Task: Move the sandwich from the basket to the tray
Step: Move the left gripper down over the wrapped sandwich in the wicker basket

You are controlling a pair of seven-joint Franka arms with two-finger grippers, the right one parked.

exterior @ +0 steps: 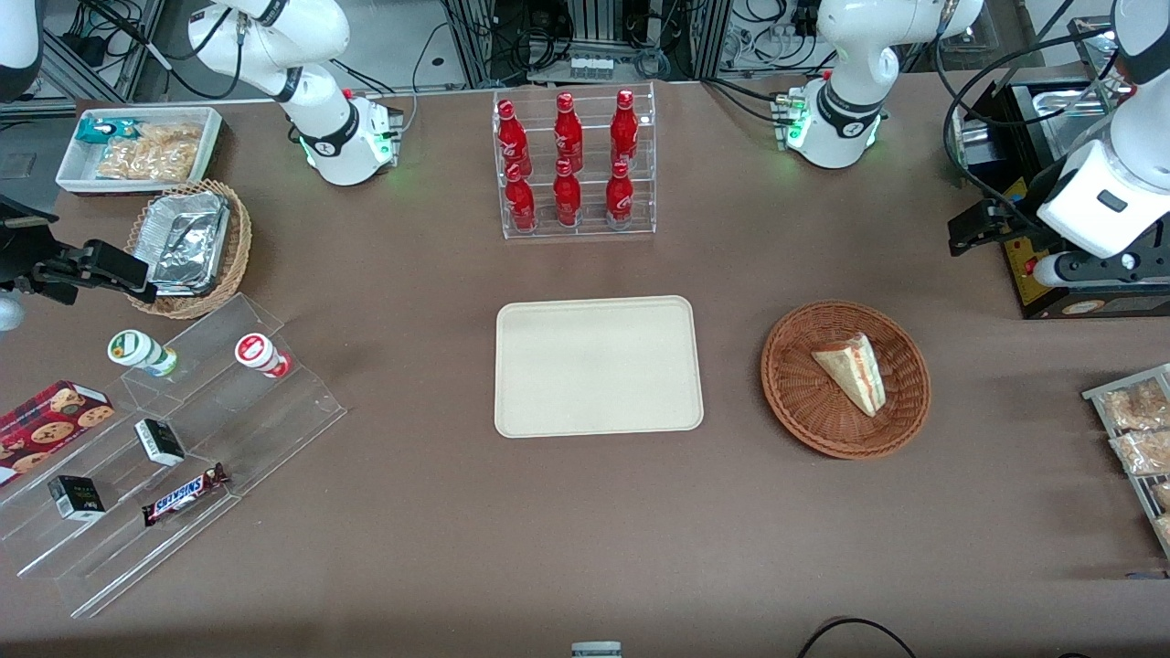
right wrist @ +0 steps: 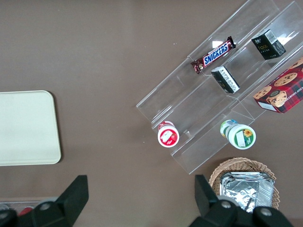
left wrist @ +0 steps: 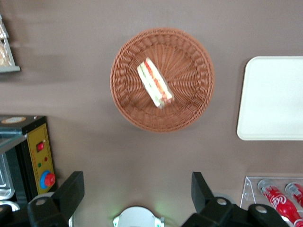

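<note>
The sandwich (exterior: 855, 370), a pale bread wedge with red and green filling stripes, lies in the round reddish-brown basket (exterior: 795, 402) toward the working arm's end of the table. The cream tray (exterior: 599, 366) lies bare at the table's middle, beside the basket. My left gripper (exterior: 960, 236) hangs open and empty above the table, farther from the front camera than the basket and apart from it. In the left wrist view the sandwich (left wrist: 155, 82) lies in the basket (left wrist: 189, 109), the tray (left wrist: 272, 97) is beside it, and the gripper (left wrist: 137, 189) has its fingers wide apart.
A clear rack of red bottles (exterior: 576, 164) stands farther from the front camera than the tray. A black box with a yellow panel (exterior: 1033, 265) sits under the working arm. A holder of snack packets (exterior: 1138, 429) is at the table's edge. A clear stepped shelf (exterior: 164, 439) stands toward the parked arm's end.
</note>
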